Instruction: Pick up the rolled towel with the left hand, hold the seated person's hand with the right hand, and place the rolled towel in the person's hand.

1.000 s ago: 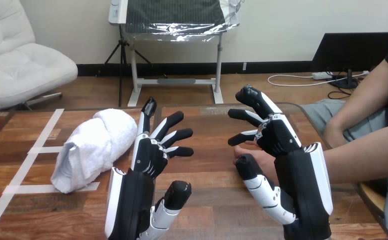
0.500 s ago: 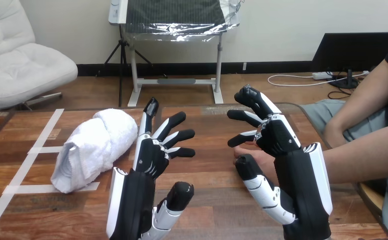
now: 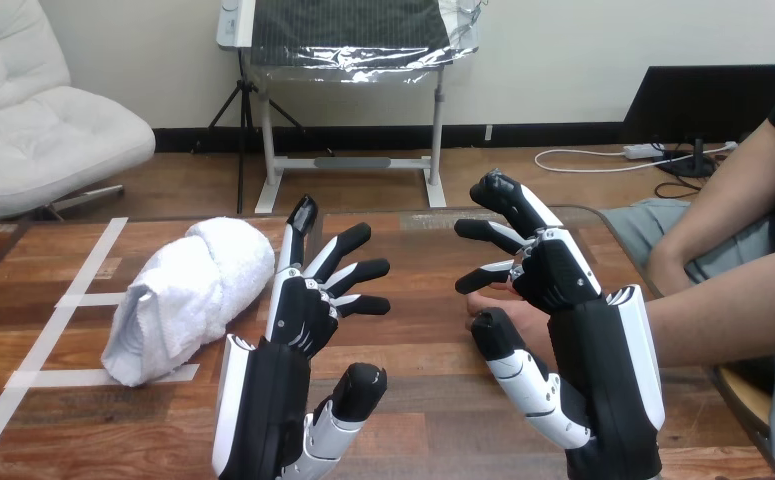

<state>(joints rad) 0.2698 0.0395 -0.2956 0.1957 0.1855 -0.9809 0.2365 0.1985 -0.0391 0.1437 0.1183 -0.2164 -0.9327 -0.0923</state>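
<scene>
From the head: rolled towel (image 3: 188, 295) toward the table's (image 3: 423, 350) left edge, untouched. Left hand (image 3: 298, 315) just beside it, fingers spread, holding nothing. Right hand (image 3: 558, 270) toward the right edge, fingers spread over the person's hand (image 3: 518, 312), not closed round it.

loc: test lab | evid: tape marks (image 3: 63, 378) on wooden table (image 3: 423, 370)

Rolled towel (image 3: 188, 295): plain white throughout, no print or stripe, grey shading in the folds.
Bench (image 3: 423, 290): reddish-brown wood with darker grain streaks and thin plank seams.
Tape strips (image 3: 63, 378): pale off-white, the wood tone showing faintly through.
Left hand (image 3: 298, 315): black body, white shell on the back, fingers banded black and white, tips black.
Right hand (image 3: 558, 275): same black-and-white scheme; thumb white along its side, black at the tip.
</scene>
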